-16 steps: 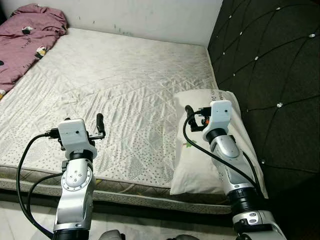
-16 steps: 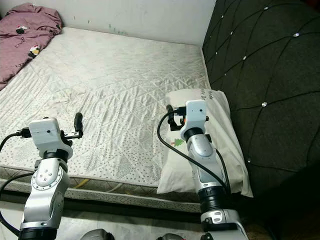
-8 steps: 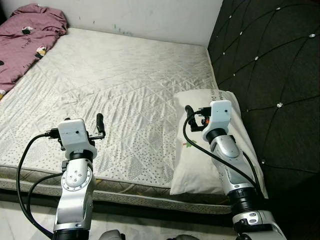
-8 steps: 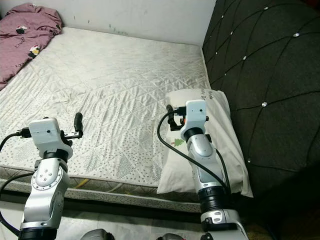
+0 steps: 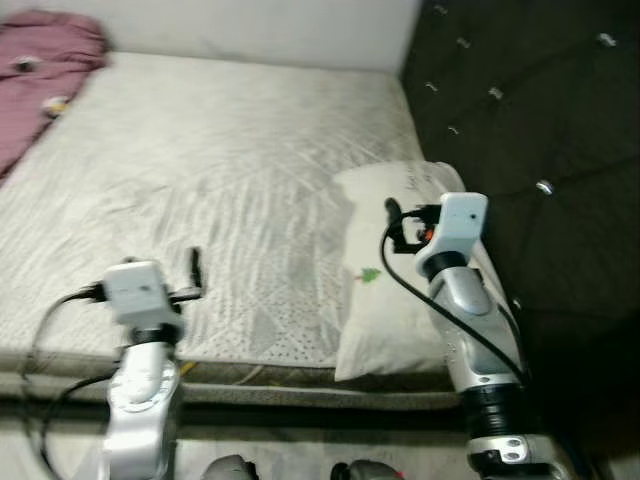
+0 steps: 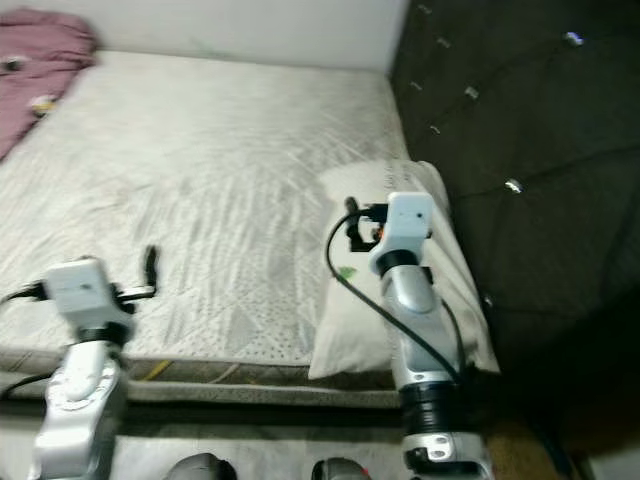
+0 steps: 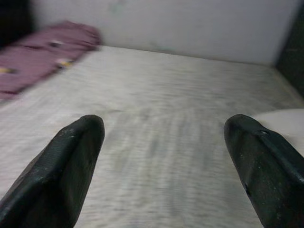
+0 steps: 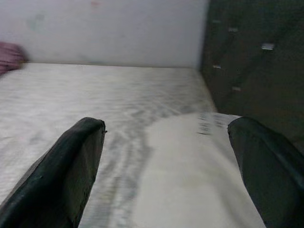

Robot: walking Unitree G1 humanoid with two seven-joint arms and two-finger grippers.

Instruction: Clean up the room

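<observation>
bed [image 5: 220, 180] big and grey-white, bare mattress with a stitched diamond pattern, spread from the near edge up to the white wall [image 5: 250, 30] at 12 o'clock. white pillow [image 5: 385, 265] on the bed at 3 o'clock, long side just beside the dark padded headboard [image 5: 530, 150], small green mark on the cover. pink blanket [image 5: 40, 60] bunched up far off at 10 o'clock, well apart from the pillow.

right gripper [image 8: 166, 175] up over the pillow, jaws wide apart, nothing between the black fingers [image 8: 71, 171], pillow and headboard seen past them. right arm [image 5: 465, 320] silver, up from 5 o'clock, black cable looped beside it.

left gripper [image 7: 166, 166] over the near part of the mattress at 8 o'clock, jaws wide apart too, holding nothing, fingers [image 7: 66, 161] pointed across the bed toward the blanket and the wall. left arm [image 5: 140, 400] silver, up from 7 o'clock.

head views a bit blurry, small things hard to make out.
</observation>
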